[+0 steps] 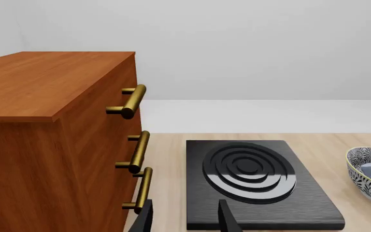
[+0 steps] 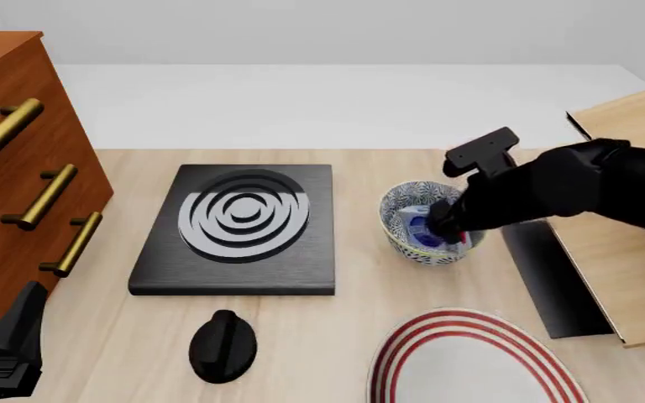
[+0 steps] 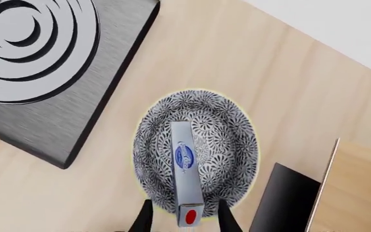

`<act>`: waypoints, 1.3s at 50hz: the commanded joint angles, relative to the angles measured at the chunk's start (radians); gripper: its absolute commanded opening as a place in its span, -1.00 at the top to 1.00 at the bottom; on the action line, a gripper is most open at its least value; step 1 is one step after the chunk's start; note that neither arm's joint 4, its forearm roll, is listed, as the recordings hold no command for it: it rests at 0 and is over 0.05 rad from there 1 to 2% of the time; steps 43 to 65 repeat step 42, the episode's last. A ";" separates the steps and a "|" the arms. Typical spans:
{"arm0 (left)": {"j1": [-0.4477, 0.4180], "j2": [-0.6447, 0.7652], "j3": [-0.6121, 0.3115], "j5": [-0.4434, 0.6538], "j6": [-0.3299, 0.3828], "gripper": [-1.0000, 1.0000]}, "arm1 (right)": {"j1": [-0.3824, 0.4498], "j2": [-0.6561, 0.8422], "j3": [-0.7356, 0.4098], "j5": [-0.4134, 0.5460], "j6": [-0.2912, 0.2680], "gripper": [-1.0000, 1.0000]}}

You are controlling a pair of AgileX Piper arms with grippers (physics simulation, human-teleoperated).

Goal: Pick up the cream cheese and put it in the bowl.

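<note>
Where the table's pale wood runs across the front view, we list first the bowl (image 2: 426,235), speckled blue-grey and white, standing right of the black stove plate (image 2: 238,231) and beyond the red-ringed white plate (image 2: 474,365). Inside the bowl lies the cream cheese (image 3: 185,166), a pale box with a blue oval logo; in the right wrist view it lies lengthwise across the bowl's inside, one end with a red dot reaching past the rim toward the camera. Our right gripper (image 3: 184,220) hangs directly above the bowl, its two black fingers (image 3: 144,220) spread to either side of that near end of the box; we cannot tell whether they touch it. Our left gripper (image 1: 184,220) sits low at the table's near left corner, well apart from the bowl, its fingers parted with nothing between them. From its wrist view we record a brown wooden cabinet (image 1: 50,140) with three brass handles (image 1: 134,100), the stove plate with its grey concentric rings just beside it, and the bowl at the far edge with a blue corner of the box showing. A black knob (image 2: 222,344) stands in front of the stove plate. Right of the bowl a flat dark slab (image 2: 547,269) rests against a light wooden board (image 2: 625,252).
</note>
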 commanded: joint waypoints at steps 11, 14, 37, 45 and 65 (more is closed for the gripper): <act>0.000 0.000 0.000 0.000 0.000 -1.00 | 0.070 -0.168 -0.121 0.127 0.032 -1.00; 0.000 0.000 0.000 0.000 0.000 -1.00 | 0.077 -0.189 -0.124 0.130 0.032 -1.00; 0.000 0.000 0.000 0.000 0.000 -1.00 | 0.276 -0.542 0.135 -0.014 0.168 -1.00; 0.000 0.000 0.000 0.000 0.000 -1.00 | 0.310 -0.642 0.180 -0.009 0.178 -1.00; 0.000 0.000 0.000 0.000 0.000 -1.00 | 0.310 -0.642 0.180 -0.009 0.178 -1.00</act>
